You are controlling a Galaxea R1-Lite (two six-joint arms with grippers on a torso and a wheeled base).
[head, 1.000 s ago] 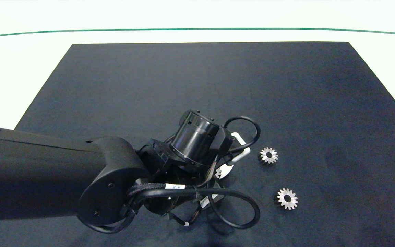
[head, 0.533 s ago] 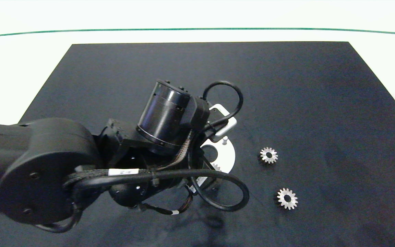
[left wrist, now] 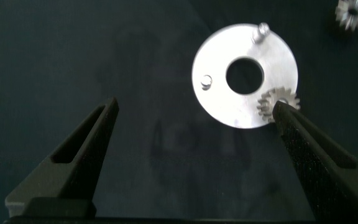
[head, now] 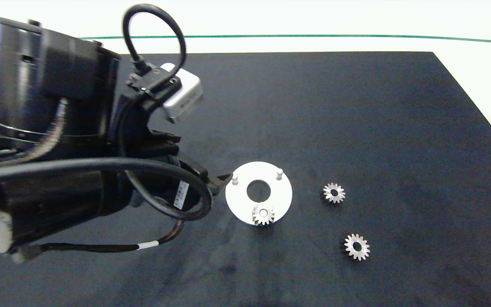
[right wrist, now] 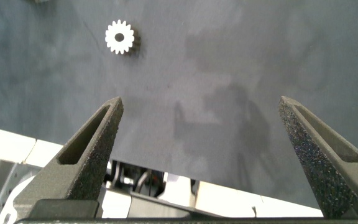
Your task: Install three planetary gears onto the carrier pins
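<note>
The left gripper (left wrist: 194,109) hangs with its ridged grey fingers spread wide and holding nothing, the flat white disc (head: 281,194) just beyond its tips. 1 toothed silvery gear (head: 263,214) sits on a pin there; 2 bare pegs (head: 278,172) stand upright. The right gripper (right wrist: 199,106) is also wide, another gear (right wrist: 119,37) lying ahead on the dark mat (head: 356,119).

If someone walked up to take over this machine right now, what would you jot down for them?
Left gripper: open, empty, above the mat beside the white disc.
Right gripper: open, empty, out of the head view, over the mat's edge.
Done: one gear sits on the carrier pin nearest the robot.
Left: two pins are bare. Two loose gears lie flat on the mat on the disc's right-arm side; each must be picked up and seated.
</note>
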